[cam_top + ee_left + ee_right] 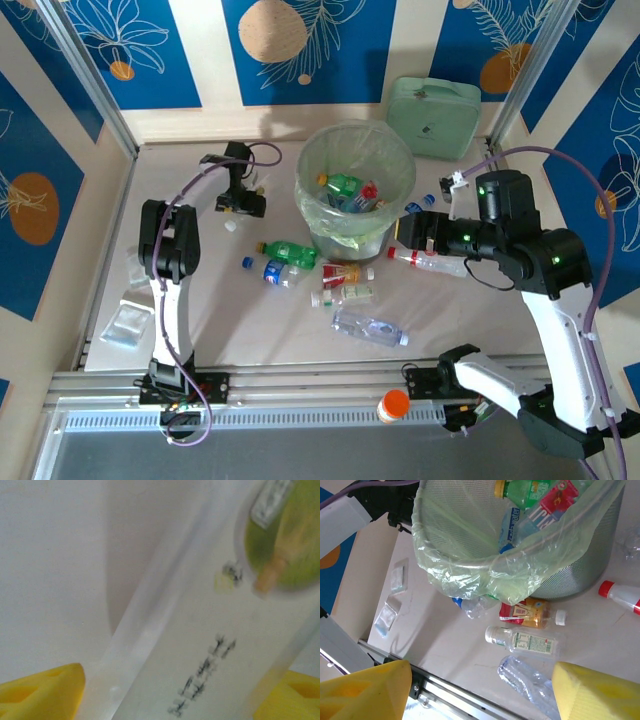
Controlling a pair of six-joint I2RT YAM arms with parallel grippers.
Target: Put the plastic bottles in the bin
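1. No brand name is legible in any view. In the left wrist view, the translucent whitish plastic bottle (200,645) carries a column of black printed characters, too blurred to read. Toward its upper end is a round green patch (285,545).
2. The left gripper (185,692) has its yellow fingers (42,690) on either side of that bottle, close to its walls. Whether they press on it I cannot tell. The top view places this gripper (240,203) over the table, left of the round metal-mesh bin lined with a pale green bag (301,180).
3. The right gripper (482,680) stands wide with nothing between its yellow fingers (600,692), above the table beside the bin (580,575).
4. Inside the bin, the right wrist view gives a green bottle with a yellow cap (525,490), a red-labelled bottle (560,495) and a blue-labelled bottle (517,520). The white lettering on the blue label is too small to read.
5. At the bin's foot lie an orange-and-red-labelled bottle (527,614), a clear bottle with a white-and-green label (525,641) whose print is unreadable, a large crumpled clear bottle (530,680) and a red-capped bottle (620,594).
6. The top view adds a green bottle lying on the table (290,252) left of the bin. Behind the bin is a mint-green zip case (435,117) with a small dark logo, unreadable. An orange-capped item (394,404) sits on the front rail.
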